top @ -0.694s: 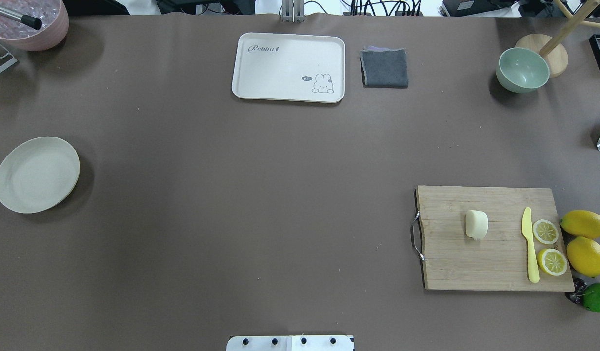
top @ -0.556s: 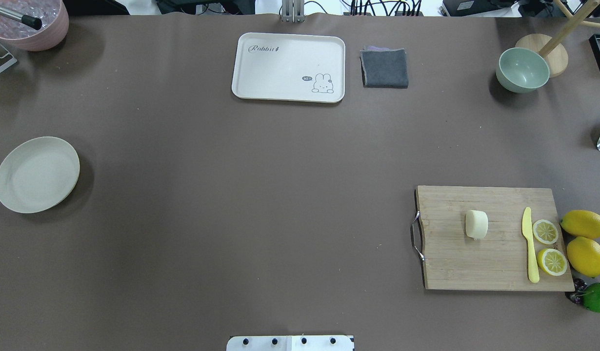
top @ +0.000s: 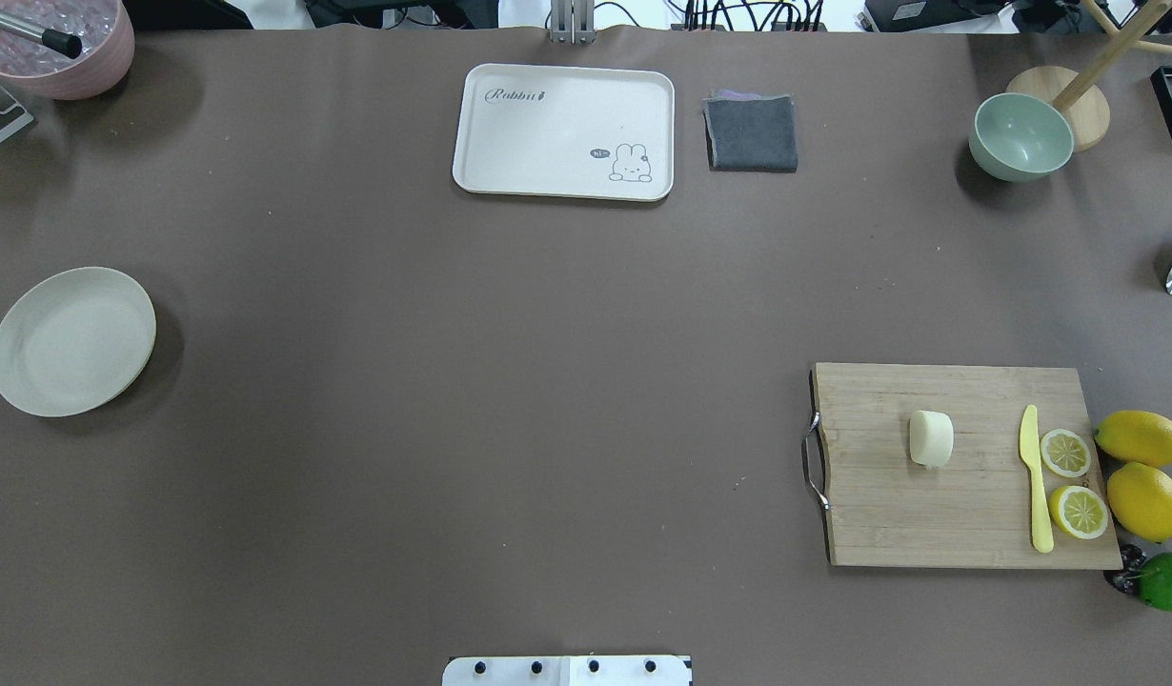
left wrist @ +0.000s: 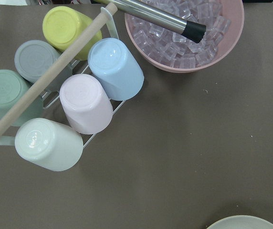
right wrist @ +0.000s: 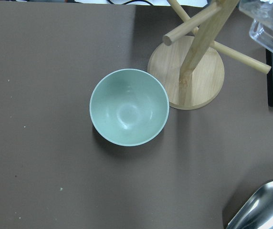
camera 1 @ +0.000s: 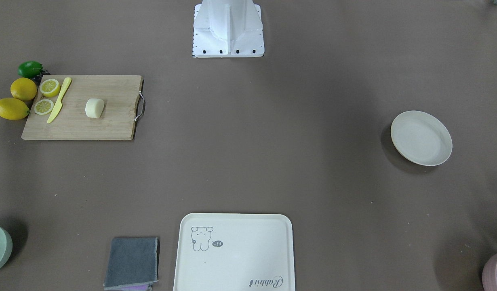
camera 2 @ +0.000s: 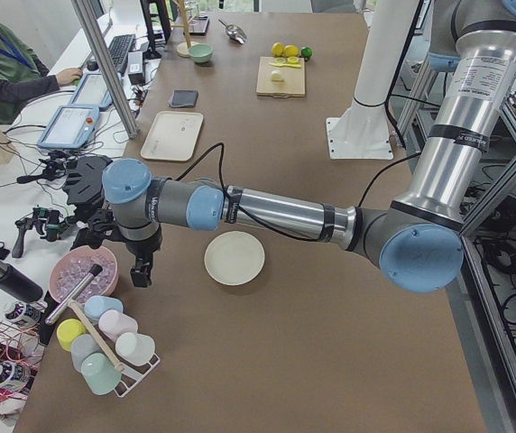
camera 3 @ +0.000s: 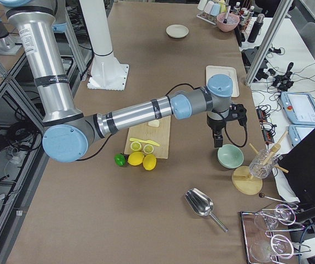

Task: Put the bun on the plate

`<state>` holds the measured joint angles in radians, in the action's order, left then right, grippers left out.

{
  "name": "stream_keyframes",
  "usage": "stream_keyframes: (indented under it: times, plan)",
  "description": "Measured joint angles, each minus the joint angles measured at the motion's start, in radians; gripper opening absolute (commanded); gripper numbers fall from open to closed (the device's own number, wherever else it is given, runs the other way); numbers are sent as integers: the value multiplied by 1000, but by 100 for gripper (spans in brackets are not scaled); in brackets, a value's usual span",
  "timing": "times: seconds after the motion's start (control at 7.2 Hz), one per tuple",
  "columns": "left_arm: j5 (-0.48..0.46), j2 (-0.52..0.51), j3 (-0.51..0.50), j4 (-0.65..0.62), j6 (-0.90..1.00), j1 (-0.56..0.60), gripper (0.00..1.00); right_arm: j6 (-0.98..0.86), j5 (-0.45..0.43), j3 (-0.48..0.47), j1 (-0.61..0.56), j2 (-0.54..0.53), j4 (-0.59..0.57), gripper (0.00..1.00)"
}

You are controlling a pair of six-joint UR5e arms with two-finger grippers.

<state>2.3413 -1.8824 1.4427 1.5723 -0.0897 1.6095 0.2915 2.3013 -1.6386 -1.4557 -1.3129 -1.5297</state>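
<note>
The small cream-white bun [top: 931,438] [camera 1: 94,108] lies on a wooden cutting board [top: 929,514] on the robot's right side. The round off-white plate [top: 71,341] [camera 1: 421,138] [camera 2: 234,258] sits bare at the far left side; its rim also shows in the left wrist view [left wrist: 244,222]. My left gripper [camera 2: 141,266] hangs beyond the plate near a pink bowl. My right gripper [camera 3: 218,142] hangs over a pale green bowl, far from the bun [camera 3: 153,123]. Both grippers show only in the side views, and both are open.
A yellow knife [top: 1034,481] and two lemon halves [top: 1065,453] lie on the board, whole lemons [top: 1141,436] and a lime [top: 1167,581] beside it. A cream tray [top: 564,131], grey cloth [top: 751,133], green bowl [top: 1020,136] [right wrist: 129,107], pink ice bowl [left wrist: 184,36] and cup rack [left wrist: 65,95] line the far edge.
</note>
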Motion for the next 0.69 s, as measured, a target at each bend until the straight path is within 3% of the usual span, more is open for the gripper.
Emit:
stream_keyframes:
  times: [0.69]
  plan:
    - [4, 6, -30, 51, -7, 8, 98, 8, 1, 0, 2, 3, 0, 100]
